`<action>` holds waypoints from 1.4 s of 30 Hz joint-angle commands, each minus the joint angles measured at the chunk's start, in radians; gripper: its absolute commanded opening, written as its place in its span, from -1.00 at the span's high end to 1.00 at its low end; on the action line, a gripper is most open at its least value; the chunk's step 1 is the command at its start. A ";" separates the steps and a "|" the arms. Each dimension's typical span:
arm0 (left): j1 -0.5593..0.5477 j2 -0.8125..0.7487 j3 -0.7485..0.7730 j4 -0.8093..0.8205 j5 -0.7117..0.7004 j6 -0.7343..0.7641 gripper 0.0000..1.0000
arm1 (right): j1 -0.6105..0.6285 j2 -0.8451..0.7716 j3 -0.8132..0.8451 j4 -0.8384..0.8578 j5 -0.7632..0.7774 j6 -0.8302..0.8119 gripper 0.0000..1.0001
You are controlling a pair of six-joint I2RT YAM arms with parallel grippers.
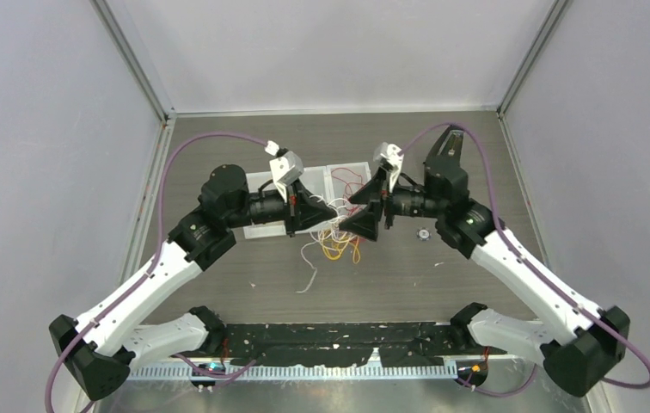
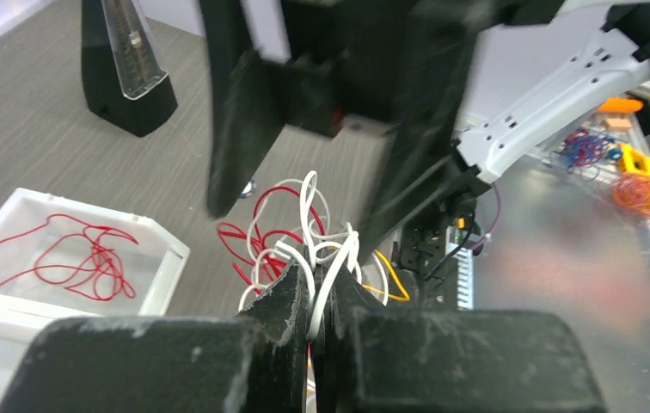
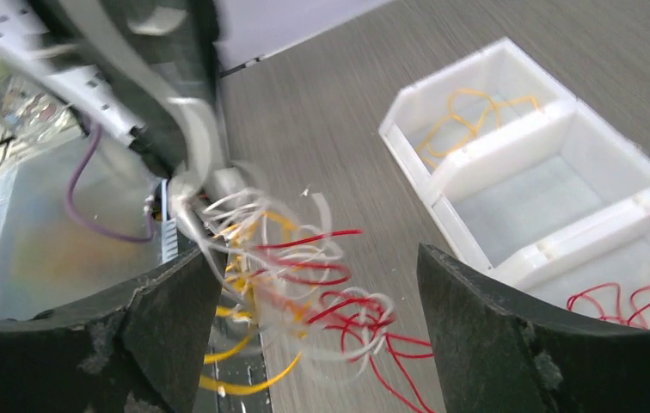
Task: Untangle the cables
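From the wrists, left claw (image 2: 317,288) pinches cables (image 2: 309,196), right claw (image 3: 315,267) spread; overhead unclear.

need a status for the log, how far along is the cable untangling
Partly done. Done: a red cable and a yellow cable lie in separate compartments of the bin. In hand: the left gripper is shut on a white cable in the tangle; the right gripper is open beside it. Left: red, white and yellow cables are knotted in that tangle, and the middle compartment is empty.
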 commanded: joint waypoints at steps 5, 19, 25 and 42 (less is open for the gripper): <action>0.016 -0.001 0.070 0.129 0.084 -0.205 1.00 | 0.065 0.117 -0.124 0.125 0.215 -0.124 0.09; 0.234 -0.072 0.256 0.136 0.264 -0.291 1.00 | -0.285 0.185 -0.161 -0.400 0.373 -0.657 0.85; 0.265 -0.101 0.316 0.157 0.265 -0.304 1.00 | -0.382 0.225 -0.230 -0.481 0.489 -0.925 0.89; 0.328 -0.093 0.376 0.030 0.298 -0.207 1.00 | -0.542 0.332 -0.056 -0.763 0.275 -1.058 0.20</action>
